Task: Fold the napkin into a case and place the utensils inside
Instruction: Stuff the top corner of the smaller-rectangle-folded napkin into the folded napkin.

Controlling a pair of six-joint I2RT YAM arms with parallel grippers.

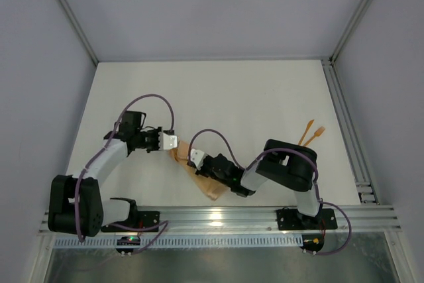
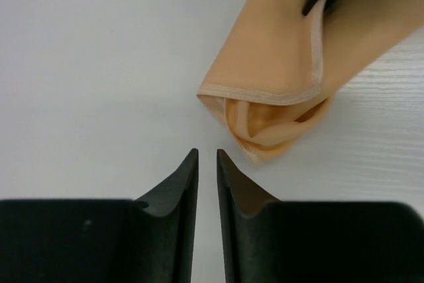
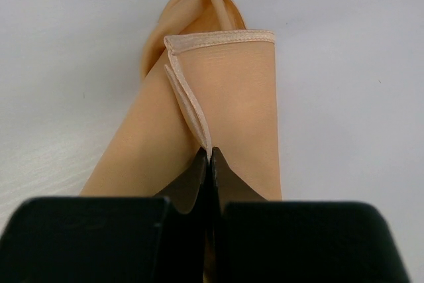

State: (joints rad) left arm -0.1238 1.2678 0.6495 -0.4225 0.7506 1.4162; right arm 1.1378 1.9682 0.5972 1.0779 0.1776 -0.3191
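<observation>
Napkin (image 2: 278,51) folded narrow; right tool (image 3: 207,154) clamped on its hem, left tool (image 2: 207,154) slightly apart nearby.

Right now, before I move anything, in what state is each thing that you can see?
napkin: folded into a narrow case, its far end bunched up and gaping.
utensils: lying apart from the napkin, not inside it.
left fingers: slightly open, empty, just off the napkin's corner.
right fingers: shut, tips on the napkin.

Napkin (image 1: 209,191) on table (image 1: 252,91), front centre, utensils (image 1: 317,134) well apart to its right
</observation>
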